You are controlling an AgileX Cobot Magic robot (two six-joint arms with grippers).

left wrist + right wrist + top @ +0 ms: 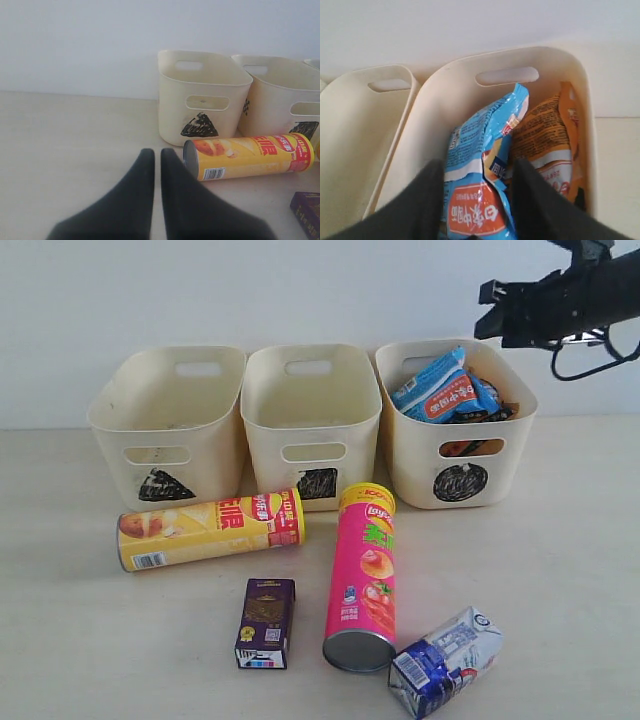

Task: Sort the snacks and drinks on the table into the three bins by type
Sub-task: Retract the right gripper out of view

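Up front, a blue-white box carton (445, 662), a dark purple box carton (266, 623), a pink chip tube (363, 575) and a yellow chip tube (210, 530) lie on the beige table (100, 640). The left gripper (153, 152) is pinched shut, empty. Behind, a blue-white foil packet (440, 388) lies in the cream circle-marked plastic bin (455, 455); the right gripper (479, 164) hangs above, fingers parted, empty.

The left gripper (154, 152) is held well above the table, and its two dark fingers (135, 200) are pressed almost together, with only a thin slit left between them. Nothing is gripped. The right arm (580, 295) is held high at the right of the exterior view and is stretched leftward, roughly level, with a cable (585, 355) looped beneath it. The right gripper (477, 172) is parted, its fingers (420, 200) set well apart, and nothing is clasped.
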